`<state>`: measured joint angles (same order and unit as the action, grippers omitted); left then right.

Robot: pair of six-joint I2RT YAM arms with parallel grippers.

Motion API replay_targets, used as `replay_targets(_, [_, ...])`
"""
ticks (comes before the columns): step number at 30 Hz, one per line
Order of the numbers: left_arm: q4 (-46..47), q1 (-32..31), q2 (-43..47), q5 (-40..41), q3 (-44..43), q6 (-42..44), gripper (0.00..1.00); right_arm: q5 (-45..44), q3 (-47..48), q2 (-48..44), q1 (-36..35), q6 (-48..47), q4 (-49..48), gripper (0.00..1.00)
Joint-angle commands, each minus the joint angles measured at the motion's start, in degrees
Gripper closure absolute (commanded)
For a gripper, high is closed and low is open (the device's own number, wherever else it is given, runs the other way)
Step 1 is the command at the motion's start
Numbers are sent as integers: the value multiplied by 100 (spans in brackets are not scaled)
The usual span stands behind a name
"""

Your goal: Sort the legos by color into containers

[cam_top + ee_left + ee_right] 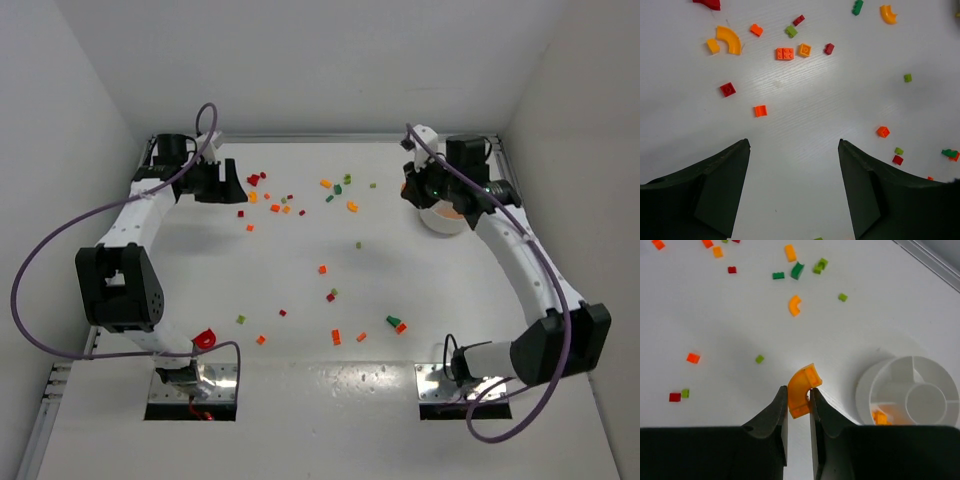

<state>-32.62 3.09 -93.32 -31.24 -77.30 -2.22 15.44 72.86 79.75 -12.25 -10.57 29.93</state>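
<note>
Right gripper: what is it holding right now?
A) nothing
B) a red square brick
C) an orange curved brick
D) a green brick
C: the right wrist view shows the right gripper shut on an orange curved brick, just beside the white dish.

Bright, even overhead light on all my feeds. The white worktop point(840, 100) has a soft glare patch in the left wrist view. Shadows under the legos point(785, 53) are faint. The left end effector point(794, 145) and right end effector point(799, 390) read near-black, edges slightly soft; bricks look sharp.
</note>
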Motion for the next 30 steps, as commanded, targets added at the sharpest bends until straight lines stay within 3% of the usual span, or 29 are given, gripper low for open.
replay_targets(1, [63, -54, 305, -66, -49, -7, 23, -357, -439, -335, 293, -68, 399, 94])
replay_targets(9, [10, -54, 411, -4, -49, -7, 23, -753, -519, -258, 1118, -120, 671, 94])
replay_targets(16, [10, -54, 411, -4, -49, -7, 23, -551, -404, 260, 1717, -1147, 874, 94])
replay_targets(30, [116, -54, 358, 48, 74, -7, 23, -147, 649, 1473, 2051, -2660, 1111, 94])
